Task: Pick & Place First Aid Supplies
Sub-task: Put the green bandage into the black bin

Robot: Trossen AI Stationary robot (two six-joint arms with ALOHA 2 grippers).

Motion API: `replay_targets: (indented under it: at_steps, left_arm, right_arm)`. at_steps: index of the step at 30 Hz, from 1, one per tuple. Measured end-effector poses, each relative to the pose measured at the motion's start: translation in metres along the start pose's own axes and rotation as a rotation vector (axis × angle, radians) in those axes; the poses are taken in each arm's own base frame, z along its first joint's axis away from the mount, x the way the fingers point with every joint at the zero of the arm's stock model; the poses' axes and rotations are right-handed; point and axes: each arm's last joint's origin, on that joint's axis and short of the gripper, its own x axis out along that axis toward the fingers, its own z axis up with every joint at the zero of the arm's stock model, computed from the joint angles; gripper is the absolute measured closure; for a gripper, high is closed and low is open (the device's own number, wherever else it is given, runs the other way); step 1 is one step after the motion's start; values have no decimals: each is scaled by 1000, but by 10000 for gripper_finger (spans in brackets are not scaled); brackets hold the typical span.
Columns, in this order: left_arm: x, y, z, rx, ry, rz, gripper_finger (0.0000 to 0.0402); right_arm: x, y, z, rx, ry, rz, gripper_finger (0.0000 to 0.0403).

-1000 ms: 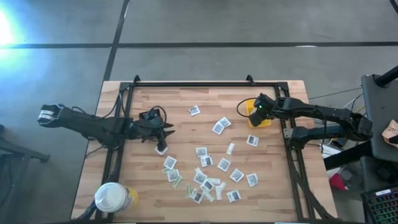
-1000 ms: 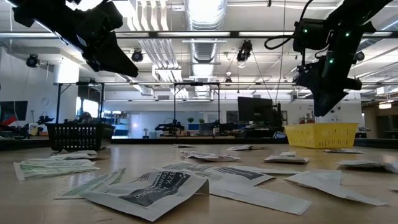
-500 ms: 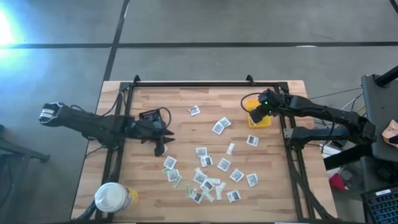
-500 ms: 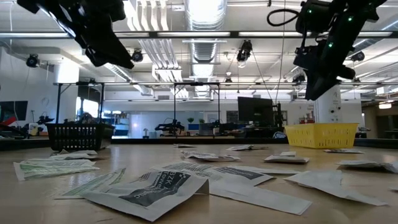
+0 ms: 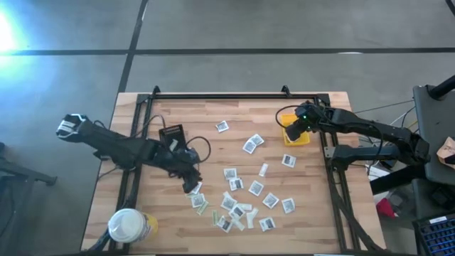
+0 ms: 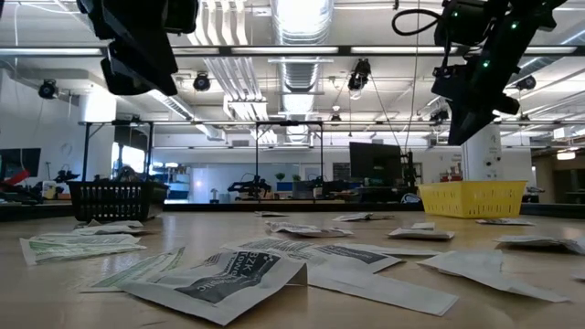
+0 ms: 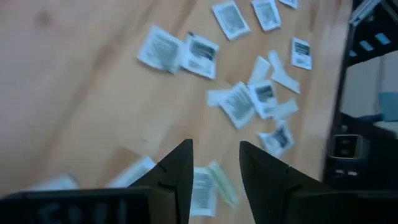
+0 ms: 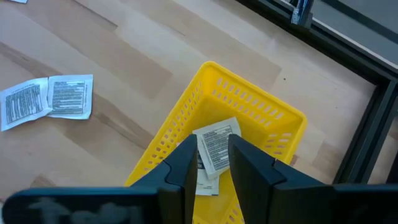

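Observation:
Several small white packets with dark centres and a few pale strips (image 5: 234, 203) lie flat and scattered over the middle and near part of the wooden table, and also show in the left wrist view (image 7: 239, 102) and the low view (image 6: 228, 274). My left gripper (image 5: 192, 188) hangs open above the left end of the cluster, with nothing between its fingers (image 7: 216, 144). My right gripper (image 5: 293, 130) is only a little open and stands above the small yellow bin (image 5: 306, 140). Two packets (image 8: 214, 146) lie on the bin's floor below its fingers (image 8: 186, 162).
A small black tray (image 5: 171, 133) sits behind the left gripper, and a round white-lidded yellow tub (image 5: 128, 226) stands at the near left corner. Black frame rails (image 5: 334, 171) run along the table's left, right and far sides. A few packets lie between the tray and the bin.
My left gripper has moved from beside the black tray toward the near edge and a little to the right, ending over the left end of the packet cluster. My right gripper rose a little above the yellow bin and then kept still.

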Motion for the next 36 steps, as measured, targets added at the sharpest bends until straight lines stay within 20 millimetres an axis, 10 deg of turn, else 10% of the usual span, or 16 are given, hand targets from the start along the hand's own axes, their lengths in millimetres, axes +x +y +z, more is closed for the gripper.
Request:
replay_targets:
  at_steps: [36]
  left_arm:
    - [83,-49,-79,-558,189,101,280]
  right_arm:
    - [0,1,-1,-135,21,38,335]
